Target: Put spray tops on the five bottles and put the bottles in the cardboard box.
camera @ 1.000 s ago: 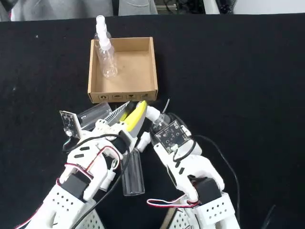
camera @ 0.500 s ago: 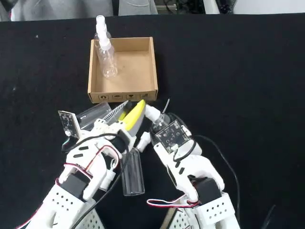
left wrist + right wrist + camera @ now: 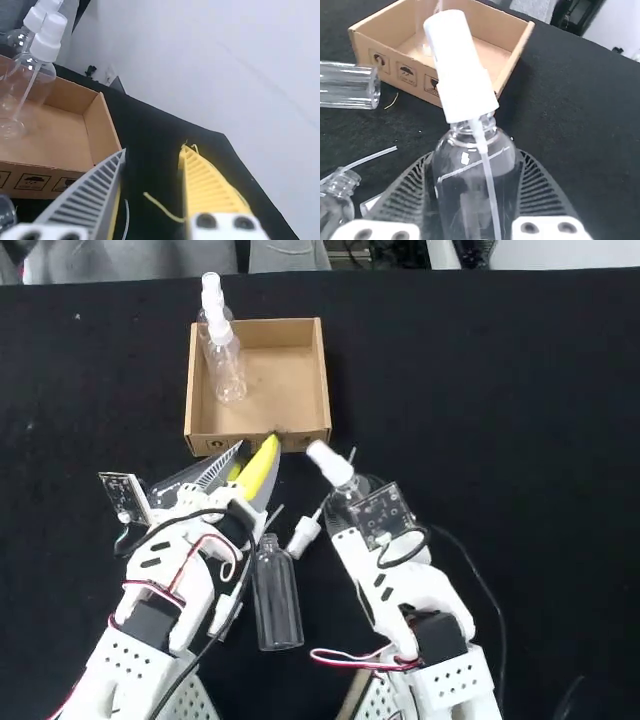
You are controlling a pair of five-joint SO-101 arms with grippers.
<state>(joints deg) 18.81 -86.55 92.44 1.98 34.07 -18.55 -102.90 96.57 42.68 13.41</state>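
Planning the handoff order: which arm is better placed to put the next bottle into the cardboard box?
Right, I'd say. The right tool is shut on a bottle with its spray top already on, just short of the cardboard box. The left tool is open and empty.

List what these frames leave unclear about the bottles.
Lying bottle beside the left arm: high view, arm covers most of it; right wrist view crops it; capped or not unknown.
Rear standing bottle: high view, front bottle overlaps its base; inside the cardboard box or behind it, unclear.
Held bottle in the right hand: right wrist view, spray top sits on the neck; how tightly, unclear.
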